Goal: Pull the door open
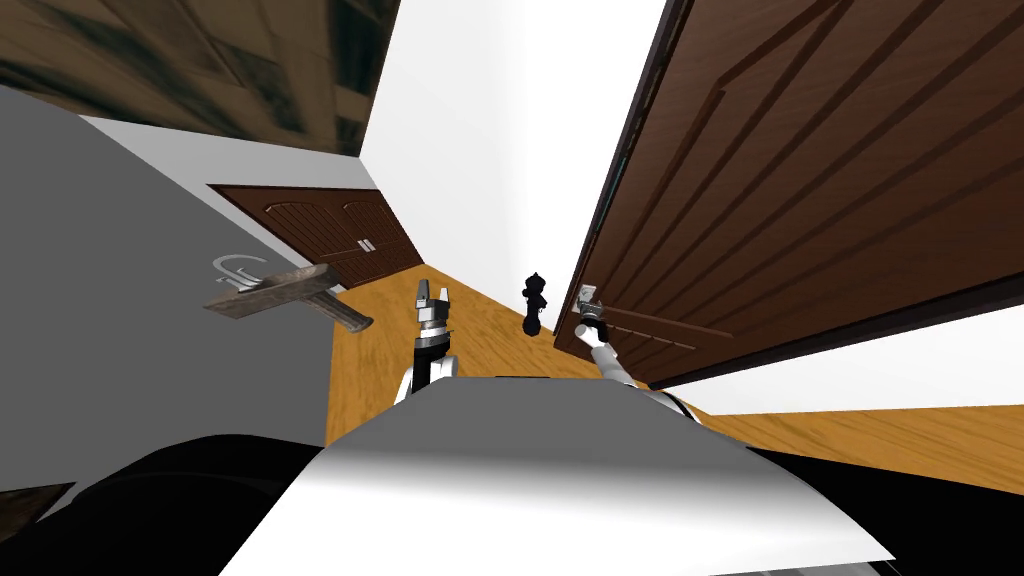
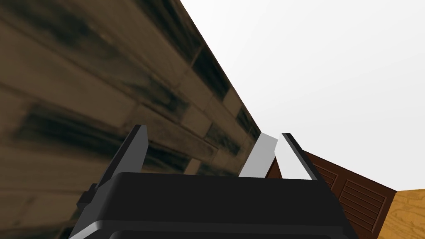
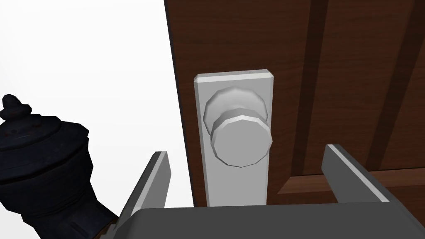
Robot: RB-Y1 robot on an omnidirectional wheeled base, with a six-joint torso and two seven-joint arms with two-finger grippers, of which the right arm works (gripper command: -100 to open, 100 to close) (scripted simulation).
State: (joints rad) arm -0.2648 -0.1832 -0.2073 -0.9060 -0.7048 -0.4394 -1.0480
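A dark brown panelled door (image 1: pixel 800 180) rises on my right, its free edge next to the white wall. A grey knob (image 3: pixel 240 141) on a grey backplate (image 3: pixel 234 87) sits near that edge. My right gripper (image 3: pixel 249 166) is open just short of the knob, one finger on each side and neither touching it. In the head view the right gripper (image 1: pixel 588 300) hangs at the knob's height. Raised in front of my chest, my left gripper (image 1: pixel 431 294) is open and holds nothing; the left gripper (image 2: pixel 207 153) faces a wall.
A black ornamental post (image 1: pixel 534 303) stands on the floor just left of the door's edge, and the post (image 3: pixel 41 166) is close beside my right hand. A brown wooden object with a grey metal hoop is on the left. Brown double doors (image 1: pixel 345 235) stand farther off across the wooden floor.
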